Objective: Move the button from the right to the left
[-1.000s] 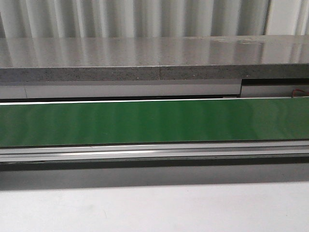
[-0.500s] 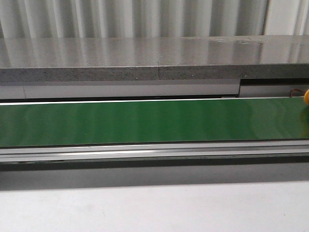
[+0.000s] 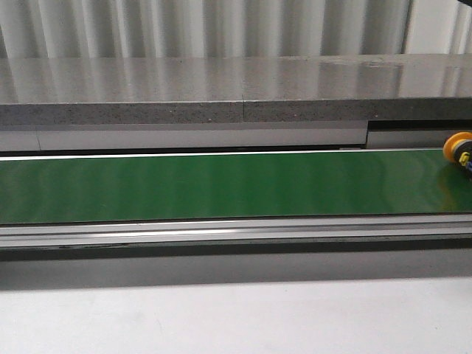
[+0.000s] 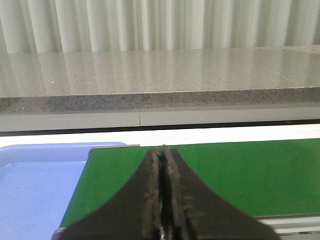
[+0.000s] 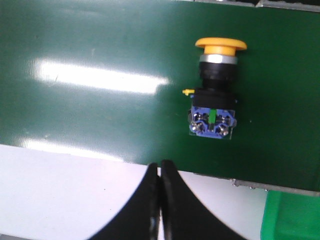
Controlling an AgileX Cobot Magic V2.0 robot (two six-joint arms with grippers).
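The button lies on its side on the green belt at the far right edge of the front view, only partly in frame. In the right wrist view the button shows whole: yellow-orange cap, black collar, blue rear body. My right gripper is shut and empty, over the white rim beside the belt, apart from the button. My left gripper is shut and empty above the belt's left end. Only the tip of my right gripper shows in the front view, at the top right corner.
A blue tray sits just past the belt's left end. A grey stone ledge runs behind the belt. A metal rail borders the belt's near side. A green bin corner shows in the right wrist view.
The button has come into the front view from the right edge and moved leftward along the belt. One second ago only a sliver of it was visible.
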